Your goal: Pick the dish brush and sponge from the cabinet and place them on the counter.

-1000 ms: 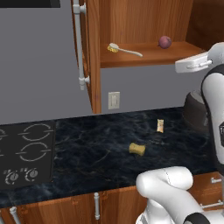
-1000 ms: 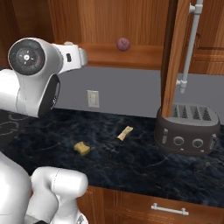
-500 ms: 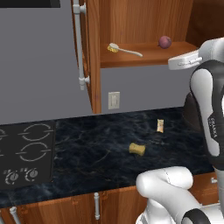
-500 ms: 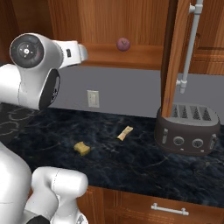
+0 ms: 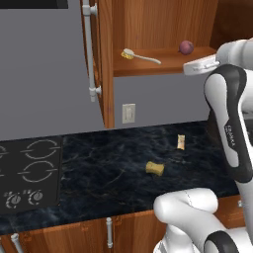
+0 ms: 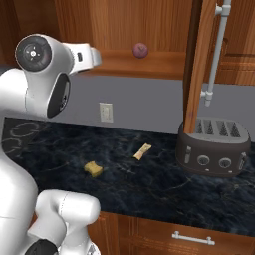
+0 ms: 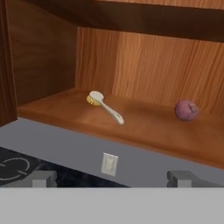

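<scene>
The sponge [image 5: 155, 168] is already lying on the black table [image 5: 99, 183], out in the open in front of the wall outlet [image 5: 128, 113], so that half of the task appears to be done. Near it, further toward the toaster [image 6: 213, 146], a small pale tan bar [image 5: 181, 142] is also resting on the stone; its identity cannot be told from these views.

The dish brush [image 7: 104, 105] is still sitting on the shelf of the open cabinet [image 7: 144, 127], its yellow-tan head turned toward the cabinet's left wall and its white handle running out toward the purple-red ball [image 7: 187, 110], which is lying well apart from it on the same shelf. Nothing is touching the brush.

The gripper [image 7: 111, 180] is hanging level with the shelf edge, in front of the cabinet opening and short of the brush. Its fingers [image 7: 40, 178] are standing spread as wide as they go, with nothing between them. In the left base view the hand [image 5: 200, 64] is reaching toward the shelf from the ball's side.

Judged from this arrangement, the second pick is only being approached: the hand has yet to enter the cabinet, close on the brush handle, lift it out and set it down on the table beside the sponge.
</scene>
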You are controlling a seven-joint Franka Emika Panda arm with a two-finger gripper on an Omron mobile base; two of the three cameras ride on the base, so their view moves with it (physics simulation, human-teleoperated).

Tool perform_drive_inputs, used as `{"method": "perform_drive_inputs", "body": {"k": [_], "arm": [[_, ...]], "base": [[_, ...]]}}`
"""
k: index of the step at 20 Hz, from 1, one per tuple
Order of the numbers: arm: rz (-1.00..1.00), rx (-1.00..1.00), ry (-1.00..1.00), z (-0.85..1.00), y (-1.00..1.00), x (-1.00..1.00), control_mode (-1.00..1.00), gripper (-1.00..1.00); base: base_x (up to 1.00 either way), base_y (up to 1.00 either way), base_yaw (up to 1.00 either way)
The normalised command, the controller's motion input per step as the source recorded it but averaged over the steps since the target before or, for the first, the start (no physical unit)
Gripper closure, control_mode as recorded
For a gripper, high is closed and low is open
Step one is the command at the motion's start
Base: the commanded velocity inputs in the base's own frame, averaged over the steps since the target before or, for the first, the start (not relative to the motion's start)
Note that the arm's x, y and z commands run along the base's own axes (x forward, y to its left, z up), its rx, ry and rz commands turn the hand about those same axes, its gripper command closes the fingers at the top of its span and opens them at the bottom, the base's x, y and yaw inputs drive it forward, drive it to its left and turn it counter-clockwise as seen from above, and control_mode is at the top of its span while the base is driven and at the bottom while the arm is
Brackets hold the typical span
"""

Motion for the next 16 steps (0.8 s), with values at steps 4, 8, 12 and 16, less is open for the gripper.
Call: {"method": "perform_drive_inputs", "body": {"k": [4, 8, 12, 16], "arm": [[0.0, 0.0, 0.0, 0.0, 0.0, 0.26, -1.0, -1.0], [0.0, 0.0, 0.0, 0.0, 0.02, 0.22, -1.0, -1.0], [0.0, 0.0, 0.0, -0.03, 0.02, 0.21, -1.0, -1.0], [0.0, 0.0, 0.0, -0.01, 0.07, 0.22, -1.0, -1.0]], "base": [[0.0, 0.0, 0.0], [0.0, 0.0, 0.0], [0.0, 0.0, 0.0], [0.0, 0.0, 0.0]]}}
